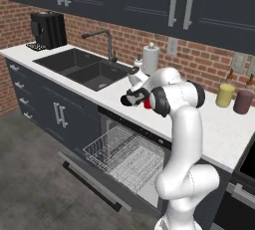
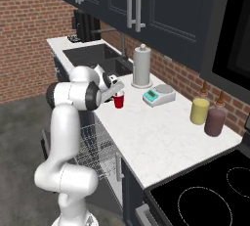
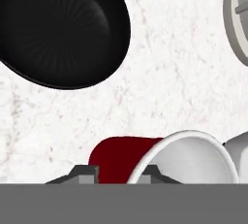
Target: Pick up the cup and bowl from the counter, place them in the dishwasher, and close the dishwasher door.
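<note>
The red cup (image 3: 121,157) with its white inside stands on the white counter (image 3: 179,82), low in the hand view. My gripper (image 3: 117,172) reaches down over it, one fingertip against the red outside and the other inside the rim, shut on the cup's wall. From the base views the gripper (image 2: 115,92) sits right on the cup (image 2: 118,101) near the counter's front edge. The black bowl (image 3: 58,29) lies just beyond it on the counter. Below, the dishwasher door (image 1: 94,184) hangs open with the wire rack (image 1: 124,154) pulled out.
A paper towel roll (image 2: 141,66) and a small scale (image 2: 158,95) stand behind the cup. A yellow cylinder (image 2: 199,111) and a maroon one (image 2: 215,121) sit further right by the stove (image 2: 210,195). The sink (image 1: 84,67) lies to the left.
</note>
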Motion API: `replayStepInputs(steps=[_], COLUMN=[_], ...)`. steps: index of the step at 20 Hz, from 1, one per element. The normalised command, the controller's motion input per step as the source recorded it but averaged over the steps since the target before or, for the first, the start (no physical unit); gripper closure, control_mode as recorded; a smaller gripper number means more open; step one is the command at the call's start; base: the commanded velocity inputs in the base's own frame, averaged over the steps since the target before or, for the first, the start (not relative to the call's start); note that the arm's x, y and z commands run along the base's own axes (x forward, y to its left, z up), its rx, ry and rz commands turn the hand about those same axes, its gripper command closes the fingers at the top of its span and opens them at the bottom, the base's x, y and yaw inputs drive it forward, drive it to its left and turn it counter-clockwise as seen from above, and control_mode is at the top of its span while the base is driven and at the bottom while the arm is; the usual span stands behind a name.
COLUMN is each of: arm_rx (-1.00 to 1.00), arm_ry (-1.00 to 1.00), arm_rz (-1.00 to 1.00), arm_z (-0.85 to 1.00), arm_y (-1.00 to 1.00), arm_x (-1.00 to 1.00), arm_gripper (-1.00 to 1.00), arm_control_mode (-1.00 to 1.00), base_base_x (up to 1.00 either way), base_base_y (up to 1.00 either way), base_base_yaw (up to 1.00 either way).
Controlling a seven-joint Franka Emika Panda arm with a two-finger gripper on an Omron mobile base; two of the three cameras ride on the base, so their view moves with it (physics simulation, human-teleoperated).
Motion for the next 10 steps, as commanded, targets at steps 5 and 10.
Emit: replayStepInputs(steps=[5,10], arm_rx=[0.00,0.03], arm_ry=[-0.08,-0.03], arm_rz=[0.00,-0.07], arm_z=[0.08,0.18], arm_y=[0.00,-0.02], arm_x=[-0.83,-1.00], arm_gripper=[1.00,1.00], arm_control_mode=[-1.00,-1.00], base_base_x=[0.00,0.00], base_base_y=[0.00,0.00], base_base_yaw=[0.00,0.00])
